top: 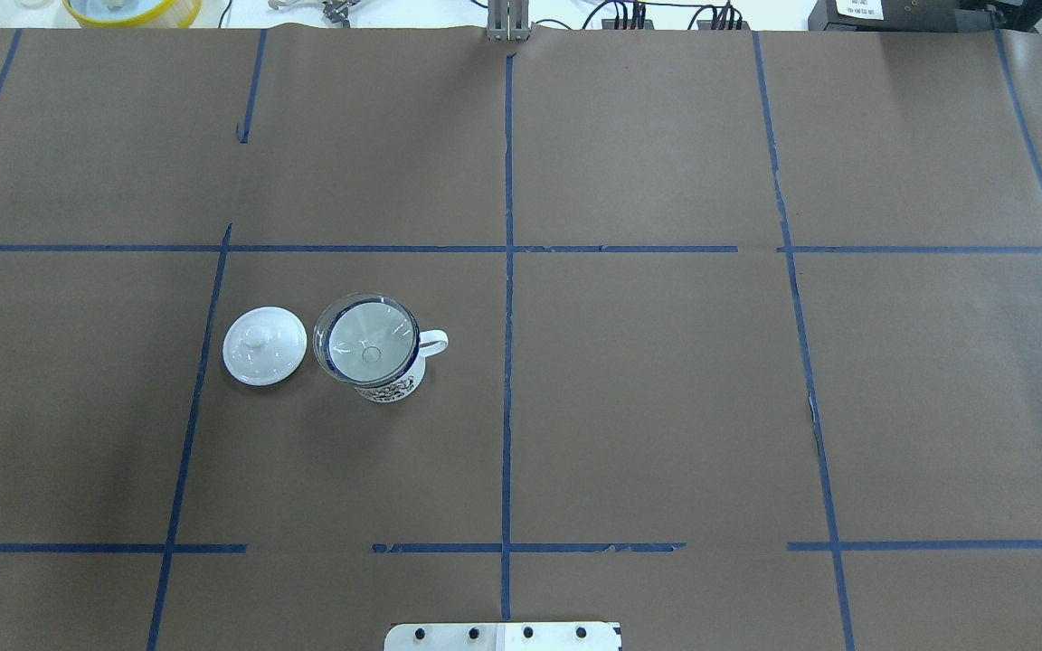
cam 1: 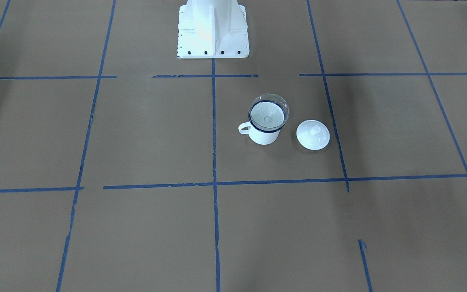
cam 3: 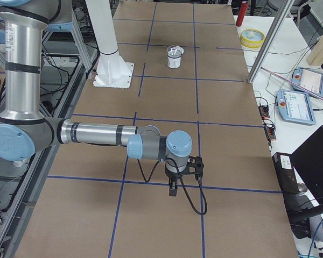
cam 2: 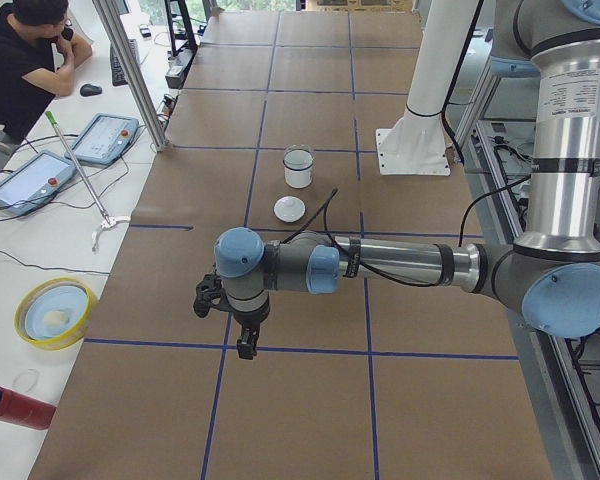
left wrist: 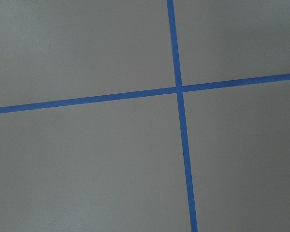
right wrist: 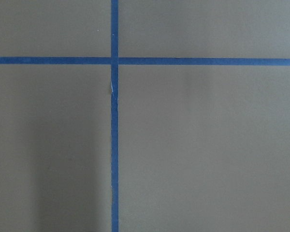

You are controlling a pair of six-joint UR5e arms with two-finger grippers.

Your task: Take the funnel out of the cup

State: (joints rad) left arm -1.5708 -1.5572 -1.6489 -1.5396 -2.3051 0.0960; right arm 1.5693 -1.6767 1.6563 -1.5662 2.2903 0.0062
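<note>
As both grippers appear only in the side views, it cannot be told whether either is spread or pressed together. The funnel (top: pixel 367 336) sits upright in the cup (cam 1: pixel 262 137), its clear, straight-sided top above the rim. Its axis is vertical, so a straight lift is judged necessary. The cup lies well apart from the left gripper (cam 2: pixel 243 340), toward the table's middle, and farther still from the right gripper (cam 3: pixel 173 188) — the left arm is judged nearer. A white lid (top: pixel 264 346) lies just beside the cup, on the left gripper's side.
</note>
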